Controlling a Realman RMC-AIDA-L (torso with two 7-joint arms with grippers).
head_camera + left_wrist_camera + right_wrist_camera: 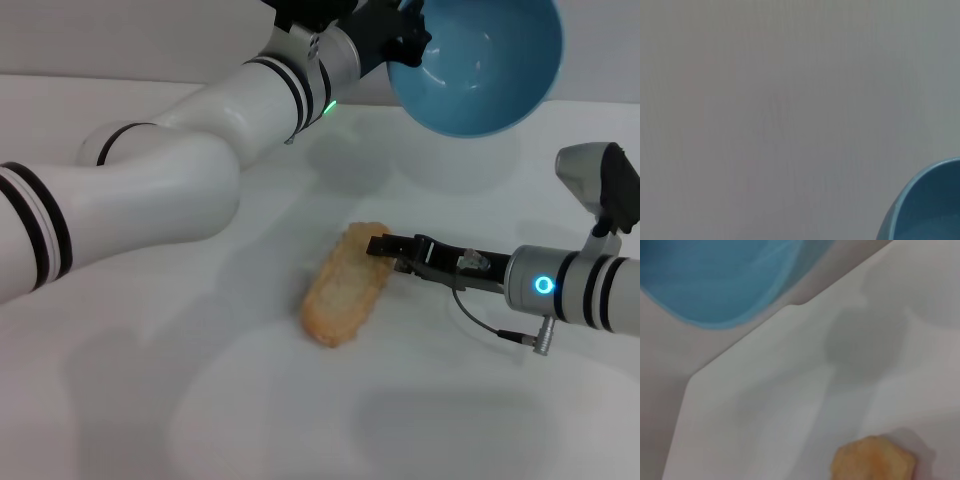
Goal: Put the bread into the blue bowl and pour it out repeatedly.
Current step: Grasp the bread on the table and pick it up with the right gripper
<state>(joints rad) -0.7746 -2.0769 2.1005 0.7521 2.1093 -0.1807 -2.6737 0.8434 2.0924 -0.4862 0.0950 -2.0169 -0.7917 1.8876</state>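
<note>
Hidden parts: left gripper [408,42] fingers are lost against the blue bowl [478,62] rim at the upper centre of the head view, so their spread cannot be told; the bowl's top is cut off by the frame edge.
Left wrist view: only a curved slice of the blue bowl [930,205] shows in the lower right corner; the rest is plain grey surface.
Right wrist view: bread [874,459] is cut off at the bottom edge; blue bowl [715,280] is cropped at the upper left; this arm's own fingers do not appear.
Bread position: bread [344,284] lies flat on the white table [200,400] at centre frame of the head view, long axis running from lower left to upper right, plain tan side up.
Bowl position: raised clear of the table at the upper right of the head view, tipped on its side with the opening facing the camera; interior is empty.
Surroundings: bowl's shadow falls on the table just below it, above the bread.
Right gripper: right gripper [378,247] sits low at the bread's upper right end, dark fingers [381,246] touching it; whether they are pressed onto the loaf cannot be told.
Right arm pose: enters from the right edge, forearm nearly level, reaching toward frame centre.
Left arm pose: sweeps from the left edge up to the top centre, wrist at the bowl's left rim.
</note>
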